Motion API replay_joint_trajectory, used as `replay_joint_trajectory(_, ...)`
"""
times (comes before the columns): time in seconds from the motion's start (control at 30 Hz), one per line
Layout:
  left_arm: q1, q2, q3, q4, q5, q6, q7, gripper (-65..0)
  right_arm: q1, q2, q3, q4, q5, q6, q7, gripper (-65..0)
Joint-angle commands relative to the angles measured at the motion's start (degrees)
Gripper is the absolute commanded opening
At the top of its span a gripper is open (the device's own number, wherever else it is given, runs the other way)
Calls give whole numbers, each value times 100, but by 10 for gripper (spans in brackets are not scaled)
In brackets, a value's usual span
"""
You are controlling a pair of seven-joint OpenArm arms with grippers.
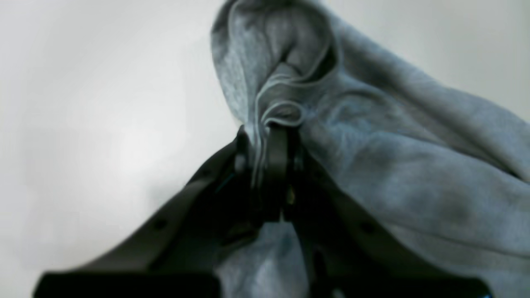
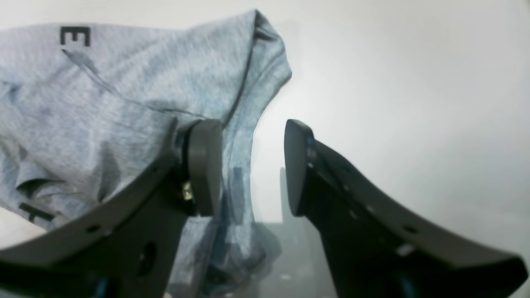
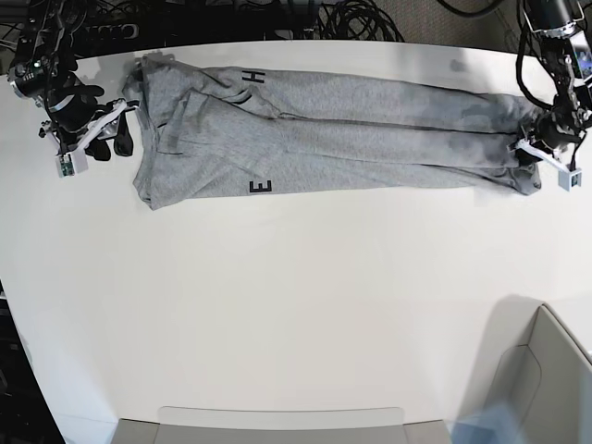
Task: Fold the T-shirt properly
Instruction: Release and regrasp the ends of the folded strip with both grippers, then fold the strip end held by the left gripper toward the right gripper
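One grey T-shirt (image 3: 342,139) is lying stretched across the upper part of the white table (image 3: 296,314). The left gripper (image 1: 265,136), at upper right in the base view, is pinching its bunched edge. The right gripper (image 2: 252,165), upper left, is standing open beside the other end, one finger (image 2: 203,165) over fabric.

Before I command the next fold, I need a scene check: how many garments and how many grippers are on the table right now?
T-shirt: 1, grey, stretched across the table.
Grippers: 2, the left gripper shut on the shirt's edge, the right gripper open beside its other end.
Total: 3
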Motion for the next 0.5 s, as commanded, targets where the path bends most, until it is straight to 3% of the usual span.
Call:
replay_joint_trajectory(0.0, -105, -157, -68, 379, -46, -17, 1, -650, 15, 69, 49, 106, 70, 51, 118, -401)
replay_joint_trajectory(0.17, 53, -34, -77, 1460, -46, -8, 652, -650, -11, 69, 49, 106, 70, 51, 118, -401)
replay_joint_trajectory(0.27, 308, 361, -59, 2154, -46, 36, 1003, -650, -11, 69, 49, 106, 70, 51, 118, -401)
replay_joint_trajectory(0.47, 783, 1214, 178, 3007, -73, 440, 1109, -650, -11, 69, 49, 115, 70, 51, 100, -401)
